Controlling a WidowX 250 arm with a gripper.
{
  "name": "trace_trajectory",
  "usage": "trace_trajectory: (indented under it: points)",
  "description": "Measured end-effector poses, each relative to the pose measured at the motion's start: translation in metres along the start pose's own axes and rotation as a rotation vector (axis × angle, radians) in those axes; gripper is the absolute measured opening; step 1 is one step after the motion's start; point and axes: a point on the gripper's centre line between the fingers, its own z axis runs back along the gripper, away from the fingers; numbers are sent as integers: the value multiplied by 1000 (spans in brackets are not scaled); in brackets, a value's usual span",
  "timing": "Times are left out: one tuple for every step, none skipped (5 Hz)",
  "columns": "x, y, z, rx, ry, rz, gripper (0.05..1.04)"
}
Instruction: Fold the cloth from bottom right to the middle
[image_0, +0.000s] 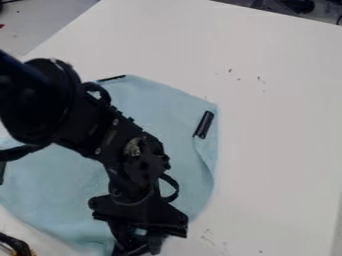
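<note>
My black gripper hangs low at the bottom of the camera view, over the lower edge of the cloth. Under the arm, the light blue cloth spreads across the left and centre of the white surface. Along its right side a narrow strip of fabric looks turned over or creased. The arm covers much of the cloth's middle, and the part beneath the gripper is hidden. Whether the gripper touches or holds fabric cannot be made out.
A small dark cylindrical piece lies on the cloth near its right corner. Another thin dark piece sits at the cloth's top edge. The white table extends to the right, and a dark cable-like object is at the lower left.
</note>
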Motion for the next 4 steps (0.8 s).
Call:
trace_trajectory:
  points:
    - [25,3,12,64,44,-95,269]
    - [60,4,41,101,92,-151,144]
    - [82,10,53,103,154,-163,87]
    - [113,37,50,101,146,-192,83]
